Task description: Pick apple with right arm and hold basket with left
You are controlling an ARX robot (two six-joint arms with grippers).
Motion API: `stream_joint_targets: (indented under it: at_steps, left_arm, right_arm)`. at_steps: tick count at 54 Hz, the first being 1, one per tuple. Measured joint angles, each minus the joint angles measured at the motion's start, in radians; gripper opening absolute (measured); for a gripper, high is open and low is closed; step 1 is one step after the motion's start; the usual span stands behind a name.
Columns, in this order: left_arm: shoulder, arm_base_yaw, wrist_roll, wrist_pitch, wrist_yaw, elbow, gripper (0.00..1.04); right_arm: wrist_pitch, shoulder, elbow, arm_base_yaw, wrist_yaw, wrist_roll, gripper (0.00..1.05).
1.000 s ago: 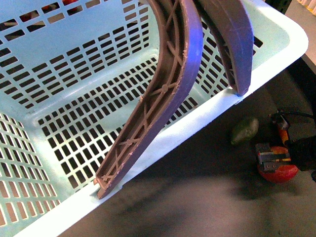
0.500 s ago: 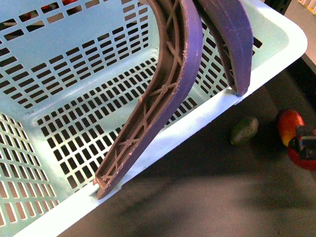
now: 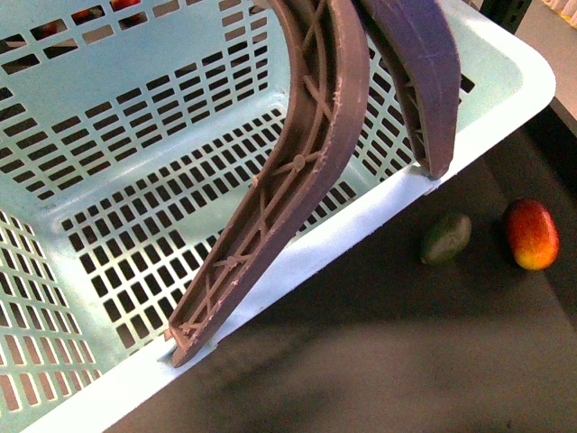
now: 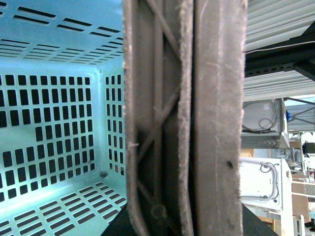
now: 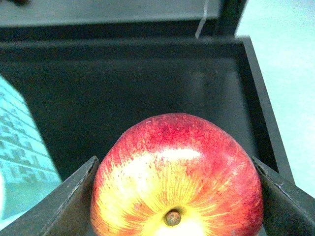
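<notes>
The light blue-green basket (image 3: 117, 171) fills most of the front view, tilted, with its two grey-brown handles (image 3: 315, 171) raised together. The left wrist view is taken up by those handles (image 4: 197, 123) pressed side by side, the basket's slotted inside (image 4: 54, 123) beside them. My left gripper is shut on the handles and its fingers do not show. In the right wrist view, the red apple (image 5: 177, 172) with a yellow patch round its stem sits between the dark fingers (image 5: 74, 196) of my right gripper (image 5: 177, 201), which is shut on it above the black table. Neither gripper shows in the front view.
A dark green avocado (image 3: 445, 238) and an elongated red-orange fruit (image 3: 531, 234) lie on the black table (image 3: 388, 361) right of the basket. The table's raised edge (image 5: 261, 98) runs beyond the apple. Red items (image 3: 117, 7) show through the basket's far wall.
My right gripper has carried the apple off the table and out of the front view to the right. This uncovers the elongated fruit. The basket and handles have barely shifted.
</notes>
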Motion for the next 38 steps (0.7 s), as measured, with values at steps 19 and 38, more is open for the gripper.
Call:
stream_joint_targets:
  at_steps: [19, 38]
  left_arm:
    - [0.000, 0.000, 0.000, 0.000, 0.000, 0.000, 0.15]
    - [0.000, 0.000, 0.000, 0.000, 0.001, 0.000, 0.15]
  right_arm:
    - [0.017, 0.023, 0.126, 0.414, 0.163, 0.107, 0.80]
    - [0.061, 0.156, 0.126, 0.596, 0.226, 0.133, 0.85]
